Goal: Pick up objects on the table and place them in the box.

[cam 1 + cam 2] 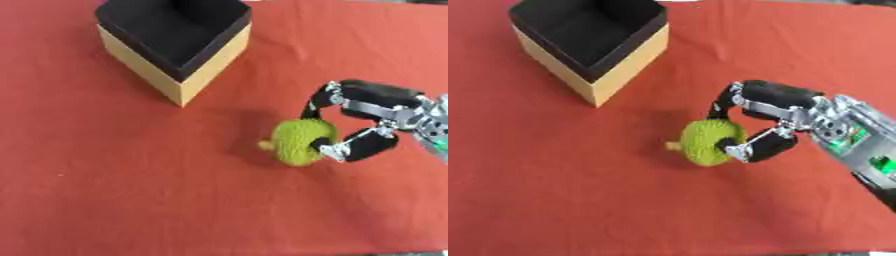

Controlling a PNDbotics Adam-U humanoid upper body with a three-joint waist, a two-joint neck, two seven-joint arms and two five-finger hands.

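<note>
Right hand (776, 122) enters from the right edge, fingers and thumb curled around a fuzzy yellow-green object (706, 141). Upper fingers hook over its top right side; the lower digit presses its near right face. Looks like a closed grasp on it, though whether it is lifted off the red cloth (579, 190) or resting there is hard to tell; a shadow lies just behind and left of it.

Object sits at the hand's left tip, roundish, with a small yellowish nub poking out to its left. No clear long axis otherwise.

Box (203, 75), tan walls with black lining, stands open toward the far left, well apart from the object. The carry should run up and left.

Left hand not visible.
</note>
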